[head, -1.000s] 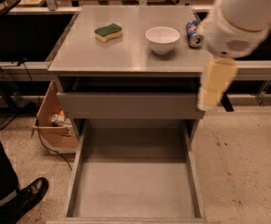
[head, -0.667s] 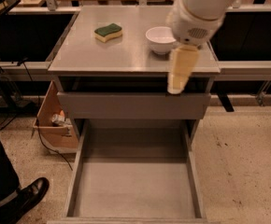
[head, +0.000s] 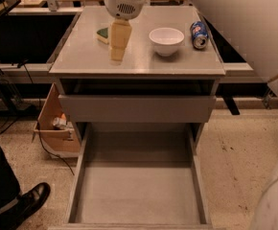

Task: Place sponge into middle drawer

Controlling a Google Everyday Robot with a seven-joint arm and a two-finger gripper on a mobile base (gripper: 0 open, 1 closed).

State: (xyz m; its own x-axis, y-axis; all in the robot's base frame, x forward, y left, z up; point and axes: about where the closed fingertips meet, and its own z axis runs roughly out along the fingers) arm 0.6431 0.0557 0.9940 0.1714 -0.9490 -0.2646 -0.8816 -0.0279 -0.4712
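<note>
The sponge (head: 102, 34), dark green over yellow, lies on the cabinet top at the back left; only its left edge shows. My gripper (head: 120, 44) hangs down over the cabinet top well above the sponge and covers most of it. It does not touch the sponge. The middle drawer (head: 139, 190) is pulled out wide below, a broad grey tray with a flat bare floor and low side walls.
A white bowl (head: 166, 40) and a blue can (head: 199, 34) lying on its side are on the cabinet top (head: 81, 56) to the right. A closed drawer front (head: 136, 108) sits above the open one. A cardboard box (head: 57, 123) and a person's shoe (head: 28, 202) are at the left. My white arm (head: 254, 23) fills the right side.
My gripper has swung left and back, from the cabinet's right front edge across the top toward the sponge. The sponge, bowl and drawer have not moved.
</note>
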